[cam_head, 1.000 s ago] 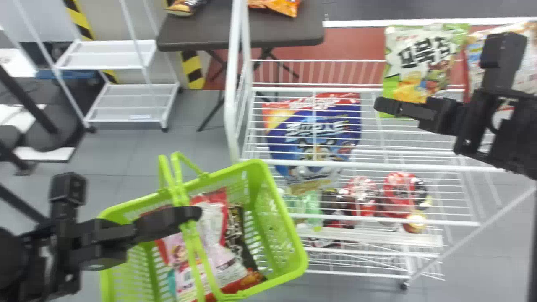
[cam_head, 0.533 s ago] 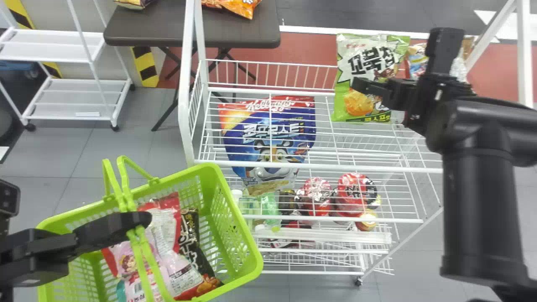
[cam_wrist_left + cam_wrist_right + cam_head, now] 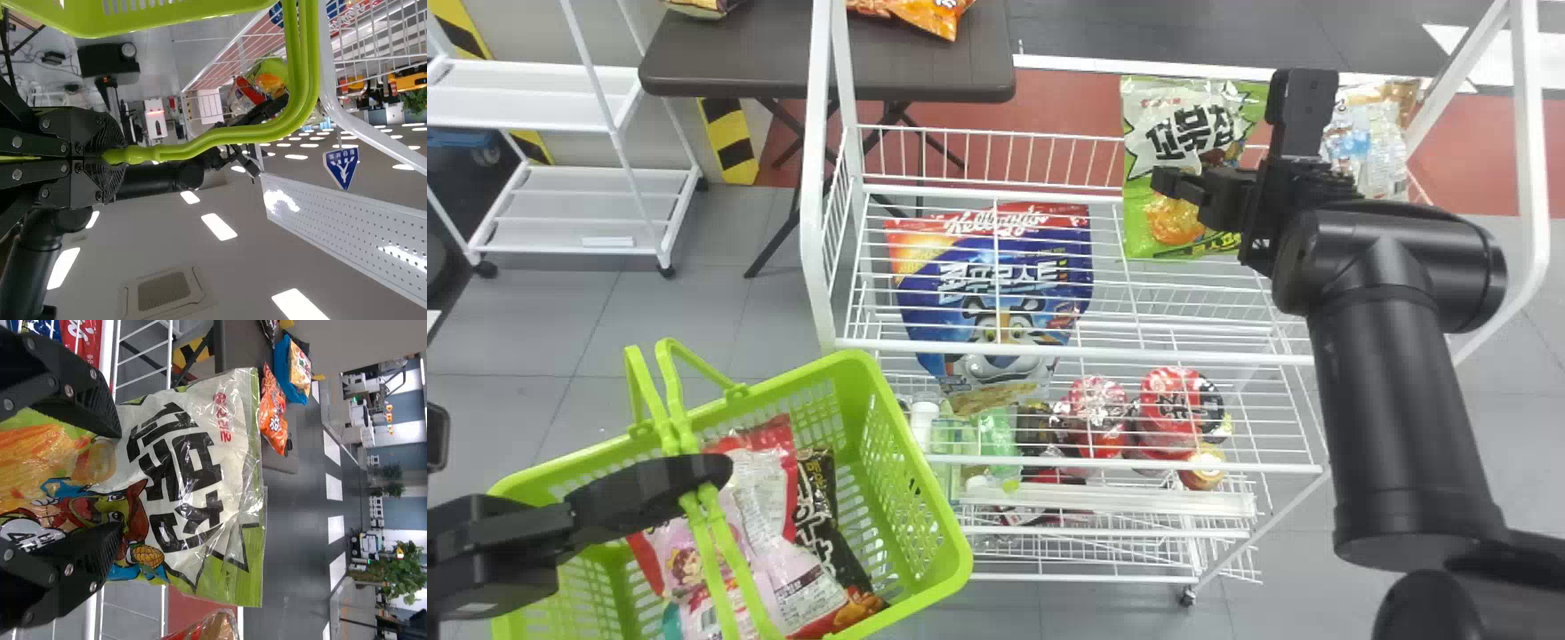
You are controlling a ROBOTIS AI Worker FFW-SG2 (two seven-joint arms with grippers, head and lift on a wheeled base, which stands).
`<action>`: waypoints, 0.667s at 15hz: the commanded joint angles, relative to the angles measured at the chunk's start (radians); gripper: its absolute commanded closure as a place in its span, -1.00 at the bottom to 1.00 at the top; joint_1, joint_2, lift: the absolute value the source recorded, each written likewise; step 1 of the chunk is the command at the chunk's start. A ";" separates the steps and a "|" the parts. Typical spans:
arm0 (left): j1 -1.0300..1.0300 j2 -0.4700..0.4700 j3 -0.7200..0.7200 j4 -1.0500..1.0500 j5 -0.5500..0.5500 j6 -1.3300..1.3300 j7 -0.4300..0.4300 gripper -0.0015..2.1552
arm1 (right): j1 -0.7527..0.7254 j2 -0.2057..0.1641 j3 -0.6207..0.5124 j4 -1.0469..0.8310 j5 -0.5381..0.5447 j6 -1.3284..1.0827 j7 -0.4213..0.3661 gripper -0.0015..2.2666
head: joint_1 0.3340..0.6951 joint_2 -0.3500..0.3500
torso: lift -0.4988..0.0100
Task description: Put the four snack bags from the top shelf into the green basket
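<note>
at upper right, the right claw (image 3: 1167, 184) gapes near a glossy bag (image 3: 1183, 133); lower left, the left claw (image 3: 716, 468) clamps curved plastic handles (image 3: 713, 551).

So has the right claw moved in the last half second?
Yes. Judged against the shelf in the head view, the right claw has shifted a little left, towards the blue bag.

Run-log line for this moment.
left end effector: shut on basket handles | right end effector: open, facing green-and-white bag | green basket: snack bags inside
</note>
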 commanded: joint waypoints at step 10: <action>0.002 0.010 0.001 0.000 0.005 0.001 -0.011 0.99 | 0.264 -0.002 0.008 -0.593 -0.213 0.332 0.017 0.99 | 1.00 -0.18 | 0.96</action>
